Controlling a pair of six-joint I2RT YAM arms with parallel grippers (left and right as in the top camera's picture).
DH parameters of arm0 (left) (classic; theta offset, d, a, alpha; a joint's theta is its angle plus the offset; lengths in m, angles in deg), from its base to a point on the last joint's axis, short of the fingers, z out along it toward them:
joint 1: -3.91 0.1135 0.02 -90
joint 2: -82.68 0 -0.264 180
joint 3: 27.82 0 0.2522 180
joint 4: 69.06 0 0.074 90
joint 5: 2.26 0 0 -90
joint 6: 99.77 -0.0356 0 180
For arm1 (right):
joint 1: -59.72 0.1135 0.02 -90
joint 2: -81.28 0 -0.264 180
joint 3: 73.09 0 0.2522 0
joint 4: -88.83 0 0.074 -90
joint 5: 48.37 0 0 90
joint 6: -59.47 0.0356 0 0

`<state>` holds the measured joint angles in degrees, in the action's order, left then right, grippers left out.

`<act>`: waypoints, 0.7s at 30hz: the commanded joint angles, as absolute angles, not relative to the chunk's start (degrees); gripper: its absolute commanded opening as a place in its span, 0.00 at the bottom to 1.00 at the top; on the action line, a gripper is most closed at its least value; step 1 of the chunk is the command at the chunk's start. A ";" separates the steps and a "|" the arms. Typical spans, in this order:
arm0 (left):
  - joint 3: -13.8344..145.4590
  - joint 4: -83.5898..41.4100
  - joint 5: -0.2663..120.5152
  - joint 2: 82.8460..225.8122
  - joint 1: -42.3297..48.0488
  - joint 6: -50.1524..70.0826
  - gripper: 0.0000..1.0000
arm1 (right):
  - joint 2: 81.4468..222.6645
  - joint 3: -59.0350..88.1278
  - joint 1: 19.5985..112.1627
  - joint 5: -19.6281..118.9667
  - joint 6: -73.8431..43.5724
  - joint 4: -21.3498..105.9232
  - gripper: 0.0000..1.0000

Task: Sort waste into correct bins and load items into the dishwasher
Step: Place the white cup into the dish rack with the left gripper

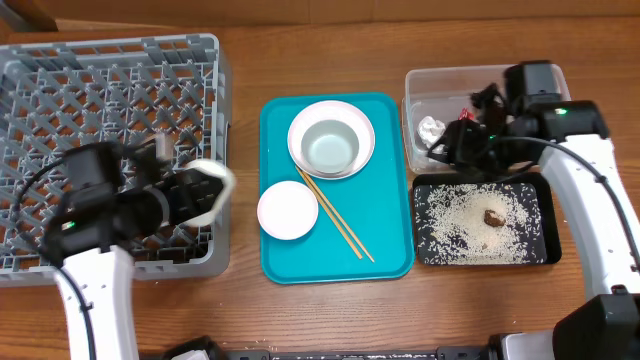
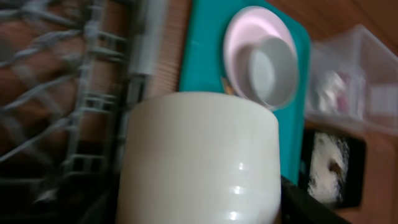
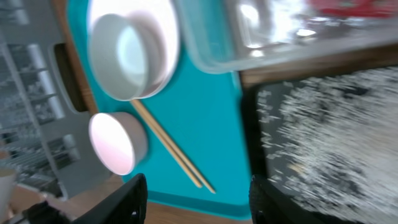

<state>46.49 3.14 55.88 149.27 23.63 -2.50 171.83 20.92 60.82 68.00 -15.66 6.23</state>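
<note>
Wood table lay under everything. From above, the left claw was clenched on the small white cup, over the near right corner of the grey dish rack. I think that cup was light, hard and smooth, so it could slip or crack. Its side wall looked like the best place to hold. On the teal tray sat one white plate with one bowl on it, one white cup and two chopsticks. On the right were two bins. One clear tub held one white tissue. One black tray held many rice grains and one brown lump. The right claw hung over the tub

From the left wrist, the white cup filled the middle, with the rack to its left and the tray far behind

From the right wrist, the two fingers stood wide apart with nothing between them. One red wrapper showed in the tub
</note>
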 commanded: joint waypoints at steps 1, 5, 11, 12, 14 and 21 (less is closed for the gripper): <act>47.52 5.08 64.26 148.24 32.18 -3.51 0.27 | 169.42 21.42 58.15 64.98 -20.38 4.55 0.55; 47.52 4.78 68.71 148.85 40.27 -1.54 0.17 | 169.33 21.42 57.43 64.30 -22.06 3.00 0.54; 47.52 1.52 68.80 157.36 42.89 -0.71 0.16 | 169.36 21.42 57.43 64.13 -22.30 2.43 0.55; 47.52 0.49 68.65 159.63 42.89 -0.71 0.16 | 169.36 21.42 57.45 64.13 -22.30 2.41 0.55; 47.52 -0.80 68.63 161.82 42.89 -0.73 0.17 | 169.36 21.42 57.43 64.13 -22.30 2.28 0.54; 47.78 -7.72 67.51 170.12 43.02 -0.45 1.00 | 169.36 21.42 57.45 64.15 -22.26 1.97 0.55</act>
